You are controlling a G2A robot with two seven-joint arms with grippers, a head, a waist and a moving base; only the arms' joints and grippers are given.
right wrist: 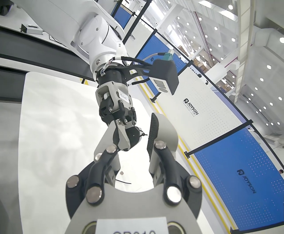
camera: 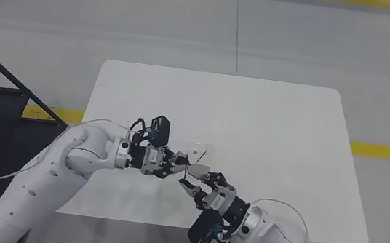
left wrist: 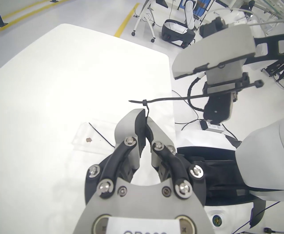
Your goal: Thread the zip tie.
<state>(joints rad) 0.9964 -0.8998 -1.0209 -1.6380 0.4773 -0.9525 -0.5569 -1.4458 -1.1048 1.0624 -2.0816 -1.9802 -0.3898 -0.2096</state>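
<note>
**Tip is through the head: take hold close in**

You have the zip tie (left wrist: pixel 144 103) held up over the near middle of the table (camera: pixel 289 133), between the 2 grippers. The left gripper (left wrist: pixel 145 117) is clamped tight on a short strap just under the head. A long strap (left wrist: pixel 188 96) runs through that head, with its tip poking out on the side away from the right gripper (right wrist: pixel 133 128). The rest sweeps right, past that gripper, whose fingers stand wide apart and grip nothing I can make out.

Expect the tie to be almost weightless, thin, springy and slick. It should bend rather than break, but may flick away if nudged. I'd pinch across the flat faces, close to the head, where it flexes least.

1 spare tie (left wrist: pixel 99 135) lies on a clear bag (left wrist: pixel 84 133) on the table.
</note>
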